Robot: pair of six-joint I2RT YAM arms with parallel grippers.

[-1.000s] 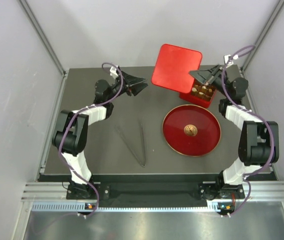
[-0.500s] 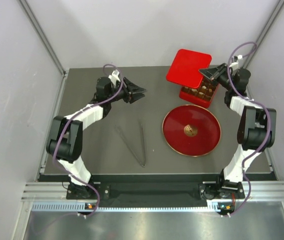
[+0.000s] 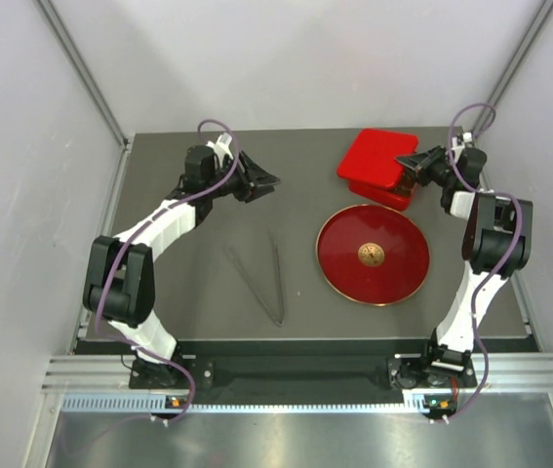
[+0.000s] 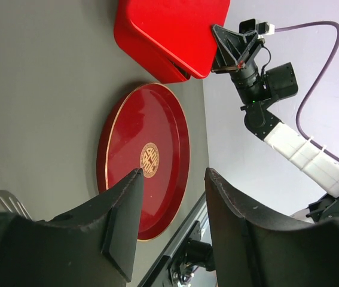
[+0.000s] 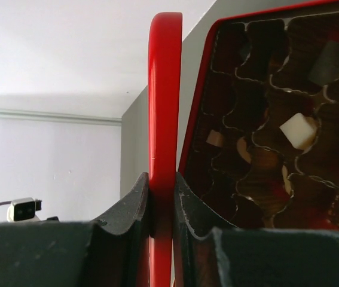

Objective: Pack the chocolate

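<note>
The chocolate (image 5: 299, 130) lies in the brown moulded cells of an open red box (image 5: 217, 89): a cream cube, a grey-dark piece (image 5: 329, 60) and a small tan piece (image 5: 215, 138) show in the right wrist view. My right gripper (image 5: 162, 179) is shut on the rim of the red lid (image 5: 165, 89), which is held just over the box. From above, the lid (image 3: 378, 156) lies almost flat over the box (image 3: 385, 195) and hides the chocolate, with the right gripper (image 3: 414, 162) at its right edge. My left gripper (image 3: 271, 180) hovers open and empty at the back left.
A round red plate (image 3: 393, 278) with a gold emblem lies in front of the box, and is also in the left wrist view (image 4: 121, 137). Thin grey metal tongs (image 3: 261, 275) rest on the dark mat left of the plate. Grey walls close in on both sides.
My right gripper has swung the red lid from raised and tilted down to nearly flat over the box, covering the chocolate. The left gripper has moved lower.
</note>
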